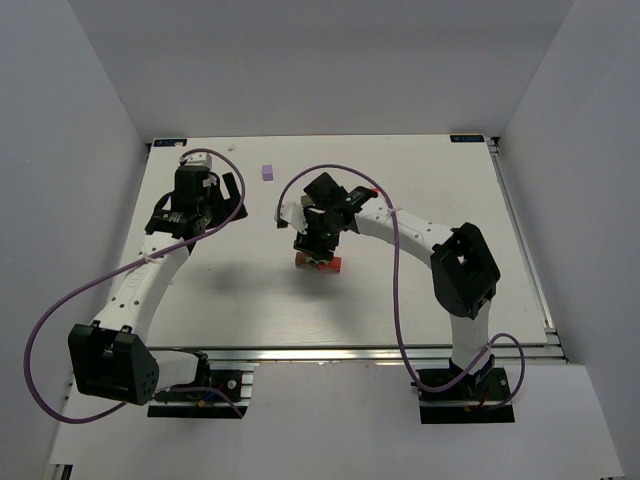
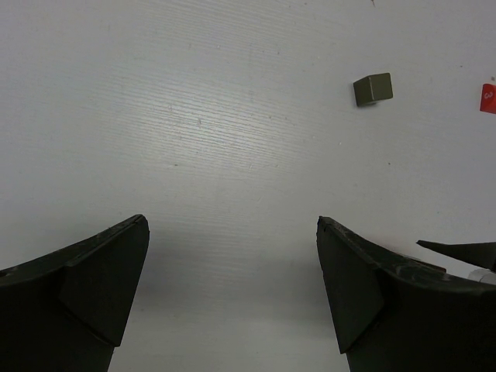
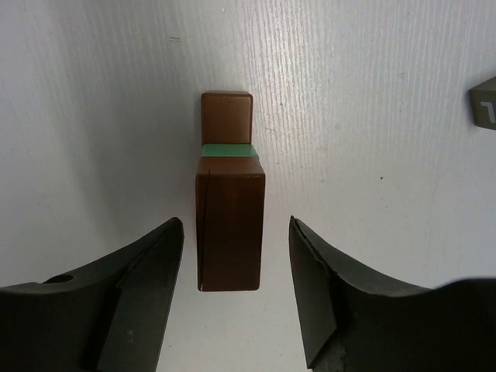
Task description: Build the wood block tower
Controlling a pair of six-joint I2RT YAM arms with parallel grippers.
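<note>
right gripper [image 3: 234, 225] partly open, straddles tower [image 3: 229, 194], gap either side, grips nothing. tower is brown pieces with a green strip between, in the middle of table [image 1: 450, 200]. left gripper [image 2: 232, 221] fully open, empty, at tower's 10 o'clock. lilac block [image 1: 267, 172] loose at tower's 11 o'clock. dark grey cube [image 2: 373, 89] at 1 o'clock in left wrist view.

The worktop [image 1: 450, 190] is a flat white board, matte and finely streaked up close, with a metal rail [image 1: 350, 353] along its near edge and another [image 1: 527, 240] down its right edge. Plain pale grey panels close it in: the left wall [image 1: 60, 150], the back wall [image 1: 320, 60] and the right wall [image 1: 595, 150]. The light is even and soft, throwing only faint shadows on the board.
</note>
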